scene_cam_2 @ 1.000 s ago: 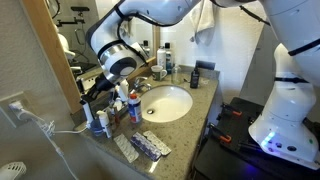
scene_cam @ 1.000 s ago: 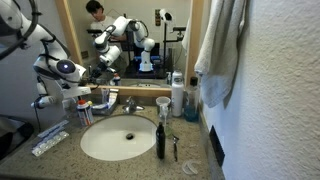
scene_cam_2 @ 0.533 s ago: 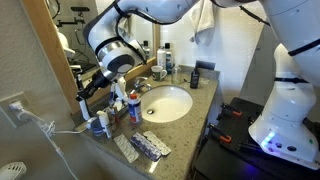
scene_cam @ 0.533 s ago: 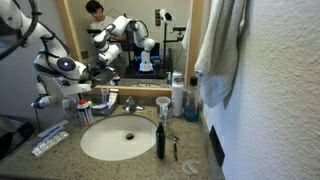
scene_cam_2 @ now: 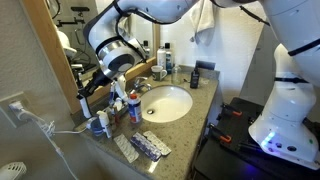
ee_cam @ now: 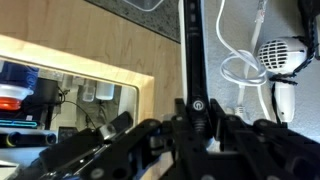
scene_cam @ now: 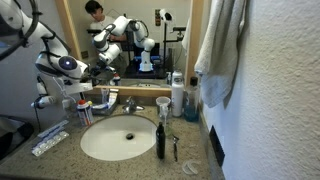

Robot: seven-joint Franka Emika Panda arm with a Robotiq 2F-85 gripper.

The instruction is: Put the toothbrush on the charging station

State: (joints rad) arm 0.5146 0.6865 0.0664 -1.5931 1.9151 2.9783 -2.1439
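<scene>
My gripper (ee_cam: 196, 108) is shut on the toothbrush (ee_cam: 190, 50), a slim black stick with a power button that shows between the fingers. In the wrist view it points straight up past a wooden mirror frame. In both exterior views the gripper (scene_cam: 88, 72) (scene_cam_2: 100, 80) hangs above the clutter left of the sink, close to the mirror, with the toothbrush (scene_cam_2: 88, 88) tilted in it. I cannot pick out the charging station among the small items on the counter below.
White sink basin (scene_cam: 118, 140) (scene_cam_2: 168, 103) with faucet (scene_cam: 128, 103). A tall dark bottle (scene_cam: 160, 138) stands at the basin's front right. Flat blue-white toothpaste tube (scene_cam: 50, 141) (scene_cam_2: 150, 146) lies on the counter. Cups and bottles (scene_cam: 177, 97) stand behind; a towel (scene_cam: 220, 50) hangs at the right.
My gripper has shifted slightly up and toward the mirror with the toothbrush still in it. Nothing on the counter has moved.
</scene>
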